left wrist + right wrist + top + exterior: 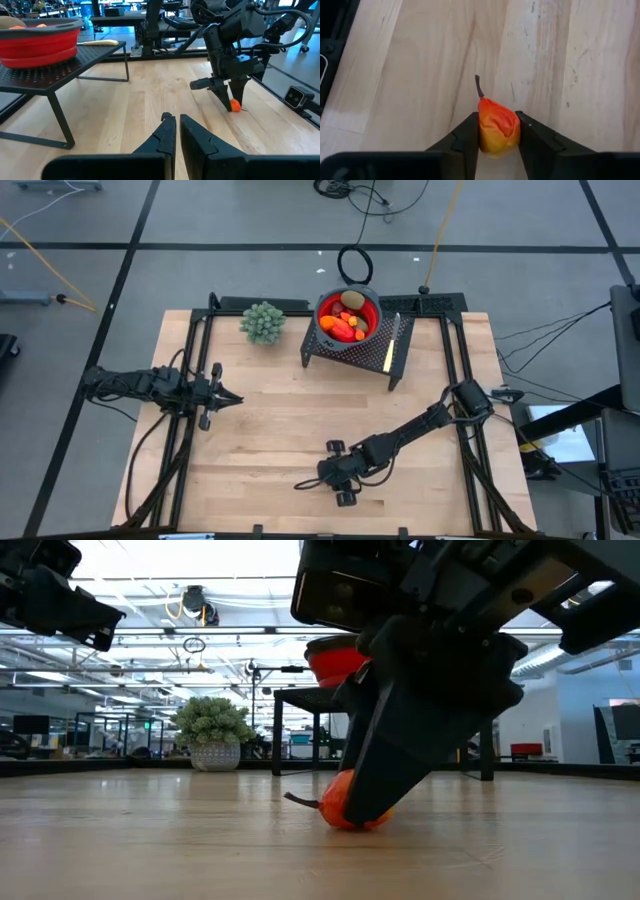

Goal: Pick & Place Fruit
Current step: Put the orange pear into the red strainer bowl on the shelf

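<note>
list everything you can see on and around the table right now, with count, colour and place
fruit in gripper: one, red-orange-yellow with a dark stem, on the table's near middle
red bowl: one, on the black stand, holding several orange, red and brownish fruits
black stand: one, far middle
knife: one, yellow-handled, on the stand beside the bowl
green bunch: one, pale green, far left of the stand
left gripper: shut, empty, left side
right gripper: fingers against the fruit

A pale green knobbly bunch [263, 322] sits beside a black perforated stand [372, 355]; a yellow-handled knife [391, 341] lies on the stand.
</note>
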`<action>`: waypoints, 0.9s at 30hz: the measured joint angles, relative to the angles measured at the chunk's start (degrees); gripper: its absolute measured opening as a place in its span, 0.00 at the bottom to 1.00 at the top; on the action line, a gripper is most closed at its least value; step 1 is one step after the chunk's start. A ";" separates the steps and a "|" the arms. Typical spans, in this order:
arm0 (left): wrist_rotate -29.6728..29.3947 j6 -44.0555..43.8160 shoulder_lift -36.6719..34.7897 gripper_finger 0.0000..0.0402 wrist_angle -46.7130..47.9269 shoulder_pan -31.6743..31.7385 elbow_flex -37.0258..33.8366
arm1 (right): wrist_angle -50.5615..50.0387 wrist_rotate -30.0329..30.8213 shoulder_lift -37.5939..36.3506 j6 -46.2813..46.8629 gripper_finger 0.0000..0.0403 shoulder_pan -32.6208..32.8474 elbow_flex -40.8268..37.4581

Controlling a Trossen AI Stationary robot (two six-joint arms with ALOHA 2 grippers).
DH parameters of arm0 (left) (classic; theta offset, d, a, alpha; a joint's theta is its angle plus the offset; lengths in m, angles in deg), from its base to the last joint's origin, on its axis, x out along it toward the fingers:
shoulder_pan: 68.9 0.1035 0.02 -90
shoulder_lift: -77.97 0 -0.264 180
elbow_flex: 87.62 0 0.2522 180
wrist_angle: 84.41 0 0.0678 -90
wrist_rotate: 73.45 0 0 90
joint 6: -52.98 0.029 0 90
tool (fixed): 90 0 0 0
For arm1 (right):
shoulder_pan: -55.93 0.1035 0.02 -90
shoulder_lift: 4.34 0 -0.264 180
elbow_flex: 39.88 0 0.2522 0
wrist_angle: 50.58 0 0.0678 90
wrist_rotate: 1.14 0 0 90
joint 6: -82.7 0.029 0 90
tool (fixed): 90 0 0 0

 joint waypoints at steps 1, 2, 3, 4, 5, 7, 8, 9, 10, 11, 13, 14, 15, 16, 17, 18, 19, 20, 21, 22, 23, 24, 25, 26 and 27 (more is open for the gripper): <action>0.00 -0.01 0.00 0.06 0.07 0.01 0.01 | -0.13 -0.21 -0.34 0.00 0.26 -0.20 -0.04; 0.00 0.00 0.00 0.06 0.05 0.01 -0.01 | -0.47 -0.65 -0.81 0.00 0.26 -0.35 -0.13; 0.00 0.00 0.00 0.06 0.03 0.02 0.01 | -0.91 -0.96 -1.38 0.02 0.27 -0.39 -0.18; 0.00 0.00 0.00 0.06 0.03 0.01 -0.01 | -1.15 -1.06 -1.97 0.02 0.27 -0.65 -0.32; 0.02 0.00 0.00 0.06 0.05 0.00 -0.01 | -0.98 -1.04 -2.83 0.01 0.28 -0.95 -0.32; 0.02 0.00 0.00 0.06 0.03 0.01 0.02 | -1.04 -0.93 -5.15 -0.47 0.28 -1.68 -0.32; 0.00 0.00 0.00 0.06 0.01 0.02 -0.01 | -0.78 -0.61 -6.50 -0.99 0.28 -2.12 -0.28; 0.02 0.01 0.00 0.06 0.02 0.02 0.00 | -0.29 -0.30 -7.72 -1.59 0.28 -2.56 -0.22; 0.03 0.13 0.00 0.06 -0.01 0.00 -0.01 | 0.07 -0.29 -8.91 -2.35 0.28 -3.00 -0.16; 0.03 0.15 0.00 0.06 -0.10 0.01 0.00 | 0.52 -0.21 -10.01 -2.99 0.29 -3.43 -0.15; 0.05 0.18 0.02 0.06 -0.04 0.02 -0.01 | 1.59 -0.22 -12.38 -4.13 0.29 -4.21 -0.15; 0.05 0.20 0.00 0.06 -0.06 0.00 0.00 | 2.24 -0.26 -13.47 -4.43 0.29 -4.64 -0.15; 0.04 0.19 0.00 0.06 -0.10 0.02 0.00 | 3.44 -0.27 -14.70 -4.52 0.29 -5.17 -0.15; 0.07 0.18 0.02 0.06 -0.06 0.02 -0.01 | 4.68 -0.24 -15.79 -4.52 0.29 -5.64 -0.13; 0.09 0.20 0.02 0.06 -0.04 0.02 0.01 | 5.61 -0.13 -16.94 -4.84 0.29 -6.18 -0.12; 0.07 0.20 0.01 0.06 -0.08 0.00 0.00 | 6.57 -0.03 -17.77 -5.55 0.29 -6.70 -0.12; 0.07 0.20 0.01 0.06 -0.05 0.00 0.00 | 8.13 0.05 -18.40 -6.33 0.29 -7.27 -0.12; 0.08 0.25 0.01 0.06 0.01 0.02 -0.01 | 9.54 0.14 -19.02 -7.20 0.29 -7.72 -0.12; 0.09 0.37 0.02 0.06 -0.01 0.01 -0.01 | 10.26 0.16 -19.70 -8.05 0.29 -8.14 -0.13; 0.07 0.37 0.00 0.06 -0.06 0.00 -0.01 | 11.15 0.05 -20.42 -8.61 0.29 -8.57 -0.15; 0.07 0.37 0.01 0.06 -0.02 0.01 -0.01 | 12.66 0.03 -21.08 -8.89 0.29 -9.03 -0.14; 0.09 0.38 0.02 0.06 0.01 0.00 0.00 | 13.99 -0.01 -21.62 -9.01 0.29 -9.51 -0.10; 0.07 0.37 0.02 0.06 -0.02 0.01 0.00 | 15.04 -0.05 -22.12 -9.01 0.29 -9.98 -0.06; 0.07 0.37 0.02 0.06 -0.03 0.00 0.00 | 16.00 -0.04 -22.64 -9.05 0.29 -10.39 -0.06; 0.08 0.35 0.02 0.06 0.01 0.00 -0.01 | 16.54 -0.01 -23.09 -9.34 0.29 -10.79 -0.06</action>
